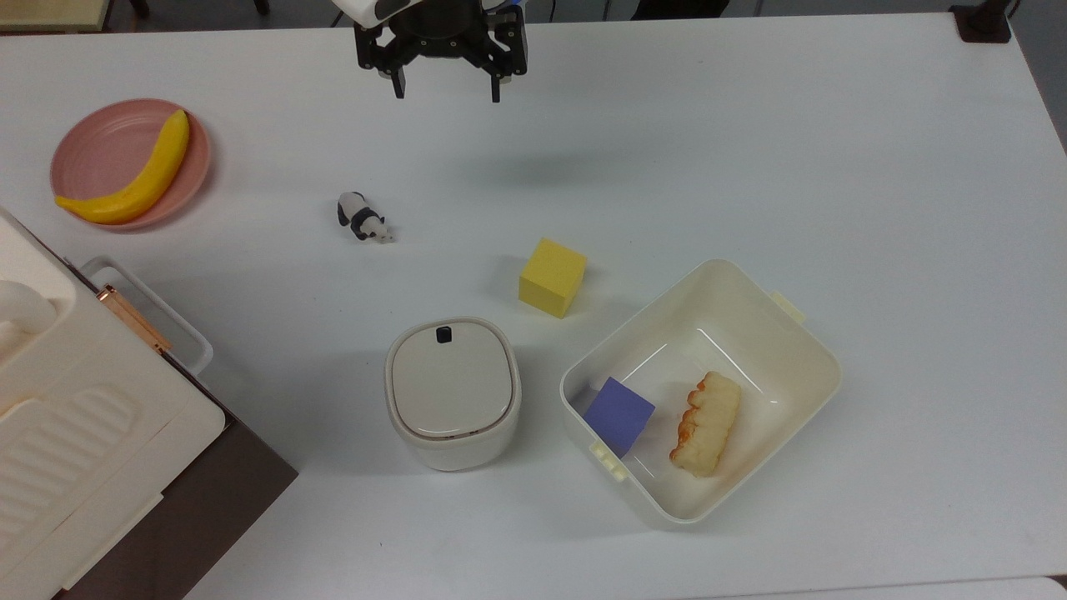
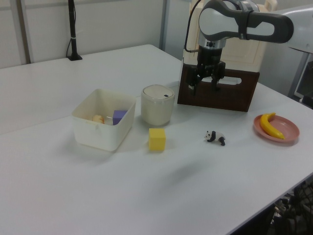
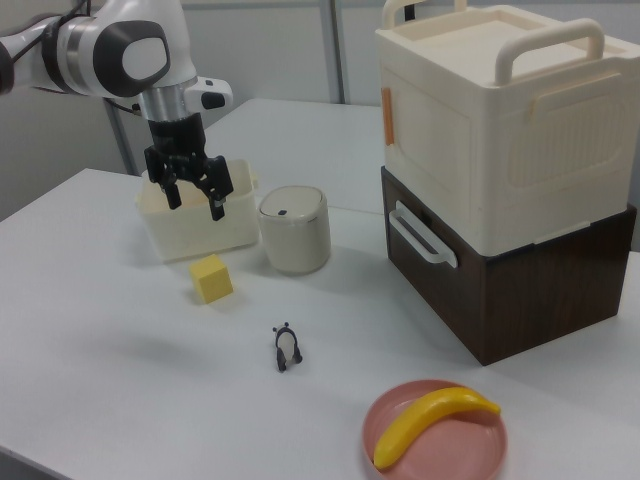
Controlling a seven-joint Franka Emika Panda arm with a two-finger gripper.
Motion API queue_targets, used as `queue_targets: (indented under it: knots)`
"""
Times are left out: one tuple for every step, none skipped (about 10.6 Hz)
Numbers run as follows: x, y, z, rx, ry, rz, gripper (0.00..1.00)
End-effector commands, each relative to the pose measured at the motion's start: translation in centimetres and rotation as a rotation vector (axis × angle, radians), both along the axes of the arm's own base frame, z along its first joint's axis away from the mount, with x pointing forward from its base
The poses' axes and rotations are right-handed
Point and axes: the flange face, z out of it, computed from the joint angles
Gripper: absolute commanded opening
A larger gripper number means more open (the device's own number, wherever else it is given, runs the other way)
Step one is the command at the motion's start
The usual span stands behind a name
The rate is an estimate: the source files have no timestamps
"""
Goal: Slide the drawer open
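Note:
The drawer (image 3: 452, 262) is the front of a dark brown wooden box at the right view's right. Its white loop handle (image 3: 419, 236) faces the table's middle, and the front sits flush with the box. In the top view, the handle (image 1: 152, 314) pokes out at the lower left, and the brown box (image 1: 218, 502) lies under a cream case. My gripper (image 1: 448, 93) hangs open and empty above the table near the top view's upper edge, far from the handle. In the right view, the gripper (image 3: 196, 206) hovers in front of the tub. In the left view, the gripper (image 2: 204, 84) appears before the drawer (image 2: 220, 98).
A cream ribbed case (image 3: 500, 120) sits on the brown box. On the table are a pink plate (image 1: 96, 154) with a banana (image 1: 137, 179), a panda toy (image 1: 362, 217), a yellow cube (image 1: 552, 277), a lidded cream canister (image 1: 452, 392), and a cream tub (image 1: 800, 350) holding a purple block and bread.

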Motion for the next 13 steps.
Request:
queue_targets:
  knots:
    - [0.10,0.06,-0.86,-0.006,0.006,0.022,1.00]
    - [0.57,0.39,-0.79,-0.006,0.001,0.020,1.00]
    - [0.82,0.50,-1.26,-0.009,0.009,0.016,1.00]
    - [0.87,0.51,-1.34,-0.010,0.009,0.016,1.00]
    - [0.87,0.60,-1.34,-0.010,0.009,0.018,1.00]
    - [0.87,0.60,-1.34,-0.010,0.009,0.018,1.00]
    - [0.88,0.60,-1.33,-0.009,0.007,0.018,1.00]
    - [0.88,0.60,-1.33,-0.009,0.007,0.018,1.00]
    - [0.88,0.60,-1.33,-0.009,0.007,0.018,1.00]
    - [0.88,0.53,-1.33,-0.008,0.007,0.016,1.00]
    - [0.88,0.54,-1.33,-0.006,0.007,0.016,1.00]
    - [0.87,0.54,-1.34,-0.007,0.009,0.016,1.00]
    - [0.86,0.62,-1.34,-0.006,0.009,0.017,1.00]
